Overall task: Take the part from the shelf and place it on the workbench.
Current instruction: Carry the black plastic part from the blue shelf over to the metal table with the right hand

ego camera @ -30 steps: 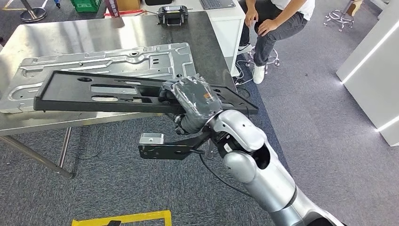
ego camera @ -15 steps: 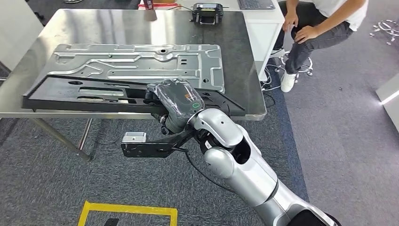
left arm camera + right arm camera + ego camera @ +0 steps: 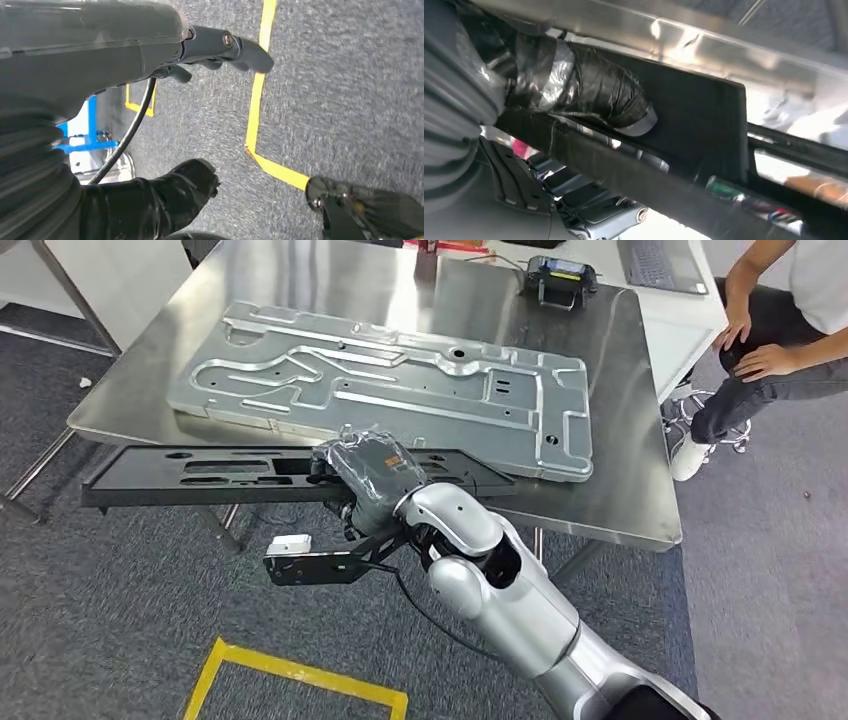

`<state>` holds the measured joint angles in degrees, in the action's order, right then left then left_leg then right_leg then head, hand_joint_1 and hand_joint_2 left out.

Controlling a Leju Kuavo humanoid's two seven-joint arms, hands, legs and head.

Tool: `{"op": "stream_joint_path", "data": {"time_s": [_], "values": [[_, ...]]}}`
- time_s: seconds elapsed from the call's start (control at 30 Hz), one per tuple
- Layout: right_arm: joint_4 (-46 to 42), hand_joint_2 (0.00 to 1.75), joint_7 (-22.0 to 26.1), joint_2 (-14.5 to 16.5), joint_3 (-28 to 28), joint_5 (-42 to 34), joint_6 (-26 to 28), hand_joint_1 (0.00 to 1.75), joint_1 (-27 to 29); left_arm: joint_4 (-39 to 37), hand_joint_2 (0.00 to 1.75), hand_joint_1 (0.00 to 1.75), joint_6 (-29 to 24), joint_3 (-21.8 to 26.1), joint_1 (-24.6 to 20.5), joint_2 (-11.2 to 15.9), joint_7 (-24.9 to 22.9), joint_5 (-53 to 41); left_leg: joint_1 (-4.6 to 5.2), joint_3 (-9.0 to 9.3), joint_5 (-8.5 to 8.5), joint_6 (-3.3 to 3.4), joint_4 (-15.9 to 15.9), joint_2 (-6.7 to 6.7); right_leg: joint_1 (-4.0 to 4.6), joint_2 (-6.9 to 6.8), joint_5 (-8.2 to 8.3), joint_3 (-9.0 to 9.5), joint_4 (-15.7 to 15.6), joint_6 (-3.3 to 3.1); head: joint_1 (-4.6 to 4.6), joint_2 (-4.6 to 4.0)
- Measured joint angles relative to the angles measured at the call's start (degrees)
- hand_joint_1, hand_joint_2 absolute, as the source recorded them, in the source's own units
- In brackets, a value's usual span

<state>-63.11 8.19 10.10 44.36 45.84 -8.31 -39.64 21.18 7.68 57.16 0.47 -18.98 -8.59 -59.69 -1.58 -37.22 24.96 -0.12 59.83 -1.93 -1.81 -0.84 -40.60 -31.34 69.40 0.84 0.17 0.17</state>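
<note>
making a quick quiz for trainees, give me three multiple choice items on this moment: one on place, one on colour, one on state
1. Where is the long black part?
A. flat on the workbench
B. held at the workbench's near edge, one end past it
C. on the floor

2. What colour is the floor tape?
A. yellow
B. red
C. white

3. What is the right hand doing?
A. hanging free
B. gripping the black part
C. pressing the silver plate

Key: 1 B, the head view shows the part off the workbench, its end over carpet. 2 A, the strip is yellow. 3 B, its fingers wrap the part.
</note>
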Motion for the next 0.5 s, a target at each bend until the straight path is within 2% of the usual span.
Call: {"op": "stream_joint_path", "data": {"time_s": [0.03, 0.07, 0.1, 0.13, 0.17, 0.2, 0.23, 0.27, 0.3, 0.33, 0.4, 0.5], "values": [[0.6, 1.75, 0.1, -0.3, 0.1, -0.2, -0.1, 1.75, 0.7, 0.0, 1.75, 0.00, 0.0, 0.2, 0.5, 0.0, 0.0, -0.1, 0.62, 1.52, 0.06, 0.09, -0.9, -0.55, 0.75, 0.18, -0.76, -0.63, 2.7, -0.94, 0.03, 0.00], [1.2, 1.75, 0.2, -0.5, 0.2, -0.4, -0.3, 1.75, 1.2, 0.0, 1.75, 0.00, 0.0, 0.4, 1.0, 0.0, 0.0, -0.2, 1.36, 3.07, 0.15, 0.23, -1.8, -1.10, 1.63, 0.32, 0.04, -1.16, 3.9, -2.06, 0.04, 0.00], [1.6, 1.75, 0.2, -0.6, 0.2, -0.5, -0.4, 1.75, 1.5, 0.0, 1.75, 0.00, 0.0, 0.7, 1.2, 0.0, 0.0, -0.2, 2.22, 4.40, 0.26, 0.43, -2.6, -1.55, 2.60, 0.51, 2.60, -1.49, 2.9, -3.35, 0.04, 0.00], [1.8, 1.75, 0.2, -0.7, 0.2, -0.7, -0.5, 1.75, 1.5, 0.0, 1.75, 0.00, 0.0, 0.8, 1.3, 0.0, 0.0, -0.2, 3.09, 5.49, 0.39, 0.66, -3.3, -1.88, 3.28, 0.91, 6.40, -1.64, 0.4, -5.33, 0.04, 0.00], [1.9, 1.75, 0.2, -0.7, 0.2, -0.7, -0.5, 1.75, 1.3, 0.0, 1.75, 0.00, 0.0, 0.9, 1.2, 0.0, 0.0, -0.3, 3.54, 6.18, 0.54, 1.03, -3.8, -2.13, 3.80, 1.60, 10.36, -1.74, -2.4, -7.55, -0.22, 0.00], [1.9, 1.75, 0.2, -0.6, 0.2, -0.7, -0.5, 1.75, 1.1, 0.0, 1.75, 0.00, 0.0, 1.0, 1.1, -0.1, 0.0, -0.3, 3.83, 6.43, 0.58, 1.21, -3.9, -2.28, 4.20, 2.36, 13.77, -1.93, -4.8, -9.76, -0.85, 0.00], [1.9, 1.75, 0.2, -0.6, 0.2, -0.8, -0.5, 1.75, 0.9, -0.1, 1.75, 0.00, 0.0, 1.0, 0.9, -0.3, 0.0, -0.3, 3.43, 6.34, 0.52, 1.21, -4.0, -2.31, 4.50, 2.99, 16.08, -2.08, -6.3, -11.59, -1.34, 0.00], [1.9, 1.75, 0.2, -0.5, 0.2, -0.8, -0.6, 1.75, 0.7, -0.1, 1.75, 0.00, 0.0, 1.0, 0.8, -0.3, 0.0, -0.3, 2.70, 5.94, 0.36, 1.22, -4.1, -2.36, 4.99, 3.41, 17.33, -2.34, -7.0, -12.65, -1.78, 0.00], [1.9, 1.75, 0.2, -0.4, 0.2, -0.8, -0.6, 1.75, 0.5, -0.2, 1.75, 0.00, 0.1, 1.1, 0.6, -0.3, 0.0, -0.3, 2.10, 5.32, 0.13, 1.05, -4.0, -2.34, 5.48, 3.51, 18.09, -2.63, -7.4, -13.36, -1.96, 0.00], [1.8, 1.75, 0.2, -0.2, 0.3, -0.8, -0.6, 1.75, 0.3, -0.3, 1.75, 0.00, 0.1, 1.1, 0.4, -0.3, 0.0, -0.3, 1.39, 4.62, -0.10, 0.97, -4.0, -2.31, 5.84, 3.52, 18.36, -3.01, -7.6, -13.89, -1.77, 0.00], [1.7, 1.75, 0.2, 0.2, 0.3, -0.7, -0.5, 1.75, -0.3, -0.5, 1.75, 0.00, 0.1, 1.1, 0.2, -0.3, 0.1, -0.4, 0.92, 2.80, -0.59, 1.08, -3.8, -2.38, 6.11, 3.52, 18.62, -4.33, -7.9, -14.98, -1.71, 0.00], [2.2, 1.75, 0.1, 0.0, 0.3, -0.5, -0.3, 1.75, 0.6, -0.6, 1.75, 0.00, 0.1, 1.2, 0.7, -0.3, 0.5, -0.5, 0.63, 1.06, -1.33, 1.01, -3.8, -2.63, 6.10, 3.48, 18.51, -5.35, -8.4, -15.75, -1.72, 0.00]]}}
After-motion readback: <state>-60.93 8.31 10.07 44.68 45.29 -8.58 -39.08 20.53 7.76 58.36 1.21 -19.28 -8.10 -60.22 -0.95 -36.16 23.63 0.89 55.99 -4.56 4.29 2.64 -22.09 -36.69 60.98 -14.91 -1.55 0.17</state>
